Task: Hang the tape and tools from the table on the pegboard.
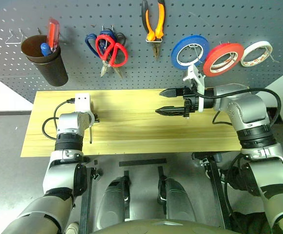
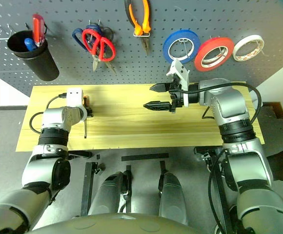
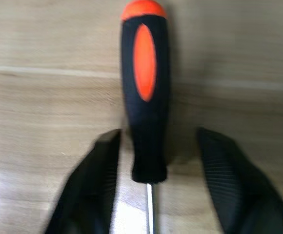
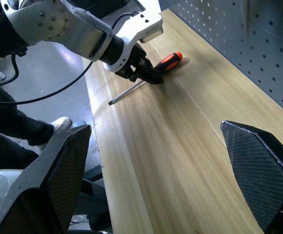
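A light wood table runs across the middle of the head view, with a dark grey pegboard filling the top. On the board, from left to right, hang a black cup holding a red-handled screwdriver, red-handled scissors over blue-handled scissors, orange-and-black pliers, a blue tape roll, the red tape and a white tape roll.

At centre left, the left gripper is lowered over a small orange-and-black screwdriver lying flat on the table. Its fingers flank the handle's lower end with narrow gaps, not clamped.

Right of centre, the right gripper hovers above the table, fingers spread wide, holding nothing.
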{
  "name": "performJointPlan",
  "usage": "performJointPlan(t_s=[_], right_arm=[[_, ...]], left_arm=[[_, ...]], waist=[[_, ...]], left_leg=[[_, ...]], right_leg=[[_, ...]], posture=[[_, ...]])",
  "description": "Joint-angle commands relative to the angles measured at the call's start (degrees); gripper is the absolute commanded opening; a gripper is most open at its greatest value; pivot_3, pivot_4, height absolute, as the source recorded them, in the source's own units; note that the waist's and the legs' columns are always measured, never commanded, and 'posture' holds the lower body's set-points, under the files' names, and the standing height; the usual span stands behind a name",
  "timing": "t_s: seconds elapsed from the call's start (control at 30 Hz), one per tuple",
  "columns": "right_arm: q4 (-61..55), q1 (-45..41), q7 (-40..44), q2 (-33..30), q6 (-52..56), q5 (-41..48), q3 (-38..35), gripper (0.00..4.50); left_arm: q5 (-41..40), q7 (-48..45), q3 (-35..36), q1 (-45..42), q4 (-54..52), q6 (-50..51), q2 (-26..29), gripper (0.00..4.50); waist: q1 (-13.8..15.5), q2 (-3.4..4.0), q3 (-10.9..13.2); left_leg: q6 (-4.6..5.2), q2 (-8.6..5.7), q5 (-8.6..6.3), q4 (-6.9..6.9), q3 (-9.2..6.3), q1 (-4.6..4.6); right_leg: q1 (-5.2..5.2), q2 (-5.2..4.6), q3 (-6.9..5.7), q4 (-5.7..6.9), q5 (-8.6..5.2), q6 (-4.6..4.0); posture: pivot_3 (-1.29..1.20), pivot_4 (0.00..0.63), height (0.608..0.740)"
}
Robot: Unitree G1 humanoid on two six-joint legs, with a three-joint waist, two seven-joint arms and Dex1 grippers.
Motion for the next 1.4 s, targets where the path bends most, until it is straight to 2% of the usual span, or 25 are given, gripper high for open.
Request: performJointPlan(t_s=[0.03, 0.07, 0.1, 0.2, 0.27, 0.47, 0.57, 0.77, 0.9, 1.0, 1.13, 1.4], right_arm=[[-0.81, -0.18, 0.29, -0.87, -1.17, 0.54, -1.92, 4.50], [-0.73, -0.10, 0.32, -0.96, -1.31, 0.48, -1.92, 4.50], [-0.61, -0.07, 0.37, -1.02, -1.45, 0.47, -1.95, 4.50], [-0.19, -0.27, 0.45, -1.07, -1.84, 0.52, -2.11, 4.50], [-0.17, -0.48, 0.50, -1.13, -2.26, 0.61, -2.28, 4.50], [-1.53, -0.99, 1.22, -0.89, -2.09, 2.98, -4.52, 4.50], [-2.37, -0.96, 1.57, -0.91, -2.62, 4.22, -6.02, 4.50], [-1.95, -3.02, 1.23, -0.47, -0.45, 8.49, -10.07, 4.50], [-0.26, -4.45, 1.04, -0.27, -0.21, 10.47, -12.30, 4.50], [-0.30, -4.76, 1.53, -0.53, -1.22, 11.05, -13.15, 4.50], [0.11, -6.48, 1.00, 0.06, -1.06, 13.12, -14.98, 4.50], [0.55, -10.24, -0.19, 2.01, -1.87, 15.41, -16.91, 4.50]], left_arm=[[-0.36, 0.69, 0.98, 2.72, -0.20, 1.76, 0.17, 0.87], [-0.46, 0.64, 0.99, 3.06, -0.89, 1.93, 0.14, 0.53], [-0.43, 0.37, 0.70, 3.55, -1.74, 1.74, 0.18, 0.44], [-0.41, -0.86, -0.32, 5.37, -5.48, 1.35, 0.56, 0.44], [-0.65, -2.23, -1.10, 8.12, -11.64, 1.60, 1.01, 0.44], [-4.00, -10.35, -3.39, 21.00, -36.92, -2.92, 2.35, 0.44], [-7.80, -13.44, -1.86, 28.26, -50.16, -5.58, 1.35, 0.44], [-13.86, -19.13, -0.09, 33.91, -63.61, -14.41, 0.83, 0.44], [-20.82, -21.58, 3.78, 30.37, -65.21, -21.50, -1.58, 0.44], [-24.01, -23.17, 7.92, 26.35, -63.01, -30.75, -2.31, 0.44], [-26.70, -25.48, 10.58, 22.82, -59.74, -37.19, -0.58, 0.44], [-26.51, -25.53, 9.77, 17.05, -54.19, -42.25, 3.18, 0.44]], waist=[[-0.07, 0.01, 0.01], [-0.06, 0.00, 0.01], [-0.07, 0.00, 0.01], [-0.07, 0.00, 0.01], [-0.08, 0.00, 0.01], [0.21, -0.05, -0.03], [0.44, -0.16, -0.17], [0.99, -0.26, -0.86], [1.86, -0.23, -2.68], [2.01, -0.50, -4.07], [1.91, -0.60, -5.64], [1.86, -0.59, -7.85]], left_leg=[[0.00, 0.00, 0.00, -0.01, 0.00, 0.01], [0.00, 0.01, 0.00, -0.01, 0.00, 0.01], [0.00, 0.01, 0.00, -0.02, 0.00, 0.01], [0.00, 0.01, 0.00, -0.03, 0.01, 0.01], [0.00, 0.02, 0.00, -0.04, 0.02, 0.01], [-0.02, 0.06, 0.01, -0.07, -0.01, -0.07], [-0.03, 0.05, 0.01, -0.05, -0.06, -0.11], [-0.03, 0.01, 0.01, -0.01, -0.03, -0.24], [-0.10, 0.03, 0.05, 0.03, 0.03, -0.75], [-0.10, 0.00, 0.05, 0.03, -0.02, -0.91], [-0.09, -0.03, 0.05, 0.04, 0.01, -0.91], [-0.10, 0.00, 0.06, 0.05, 0.01, -0.89]], right_leg=[[0.00, 0.00, 0.00, 0.00, 0.00, 0.00], [0.00, 0.00, 0.00, 0.00, 0.00, 0.00], [0.00, 0.00, 0.00, 0.00, 0.00, 0.00], [0.00, -0.01, 0.01, -0.03, 0.00, 0.00], [-0.01, -0.01, 0.01, -0.04, 0.00, 0.00], [-0.03, -0.03, 0.00, -0.11, 0.00, 0.00], [0.00, -0.05, -0.04, -0.16, 0.00, 0.00], [-0.01, -0.12, -0.12, -0.22, 0.00, 0.01], [-0.46, -0.03, -0.24, -0.20, 0.01, 0.00], [-0.55, -0.02, -0.37, -0.23, 0.01, 0.00], [-0.52, -0.02, -0.40, -0.25, 0.01, 0.00], [-0.52, 0.05, -0.40, -0.22, 0.01, 0.00]], posture=[[0.03, 0.402, 0.732], [0.03, 0.402, 0.732], [0.03, 0.396, 0.732], [0.03, 0.380, 0.732], [0.04, 0.360, 0.732], [0.06, 0.286, 0.732], [0.07, 0.245, 0.732], [0.09, 0.186, 0.732], [0.10, 0.155, 0.732], [0.10, 0.133, 0.732], [0.09, 0.103, 0.732], [0.09, 0.081, 0.732]])
